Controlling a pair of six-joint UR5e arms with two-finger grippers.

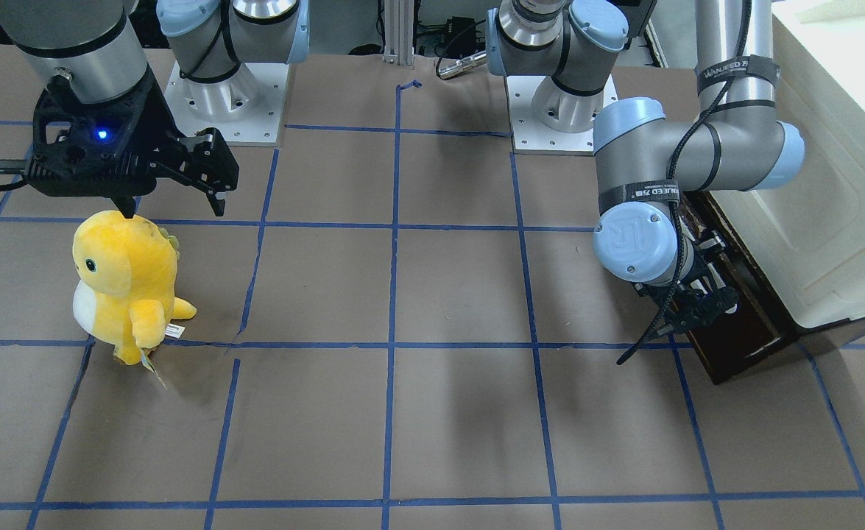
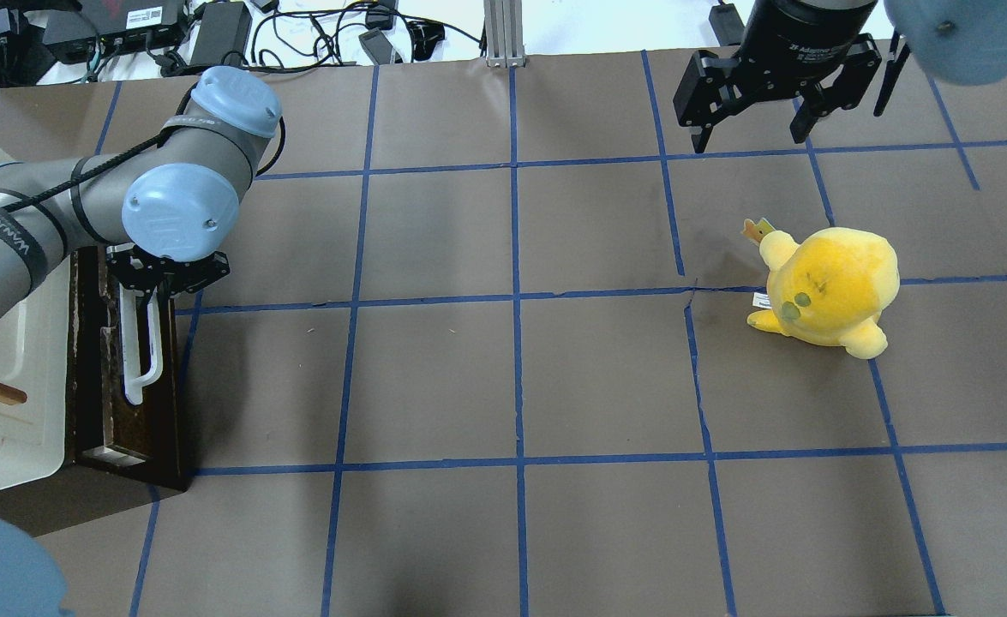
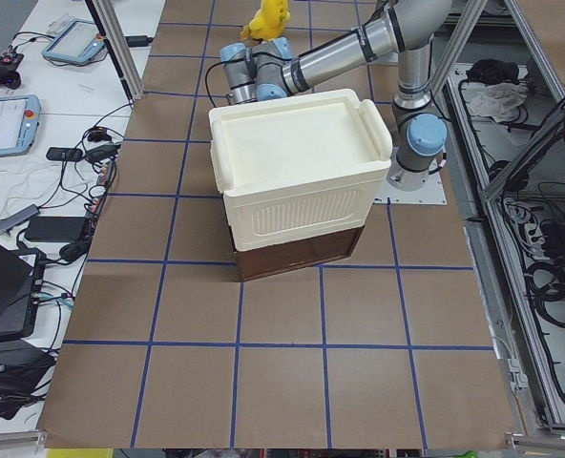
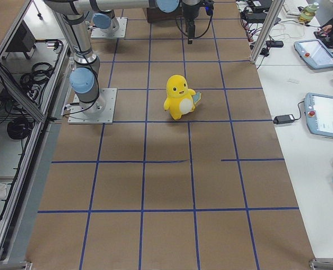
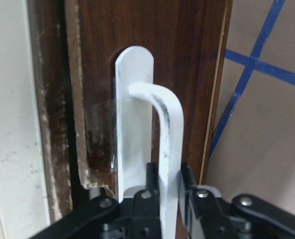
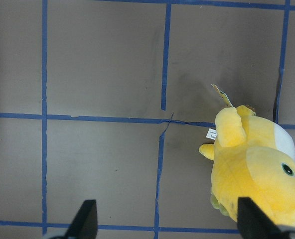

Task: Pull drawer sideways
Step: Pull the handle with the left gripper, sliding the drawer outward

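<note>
The drawer (image 2: 160, 420) has a dark brown worn front and a long white bar handle (image 2: 145, 364), low in the cream-white cabinet (image 2: 6, 386) at the table's left end. My left gripper (image 2: 157, 278) is shut on the far end of the handle. The left wrist view shows its fingers (image 5: 187, 179) clamped on the white bar (image 5: 168, 129). The drawer also shows in the front-facing view (image 1: 749, 331), with the left gripper (image 1: 697, 305) at it. My right gripper (image 2: 752, 137) is open and empty, high above the table beyond a yellow plush.
A yellow plush toy (image 2: 829, 287) stands on the right half of the brown, blue-taped table, below and beside the right gripper (image 1: 174, 210). It also shows in the right wrist view (image 6: 257, 169). The cabinet (image 3: 292, 172) takes up the table's left end.
</note>
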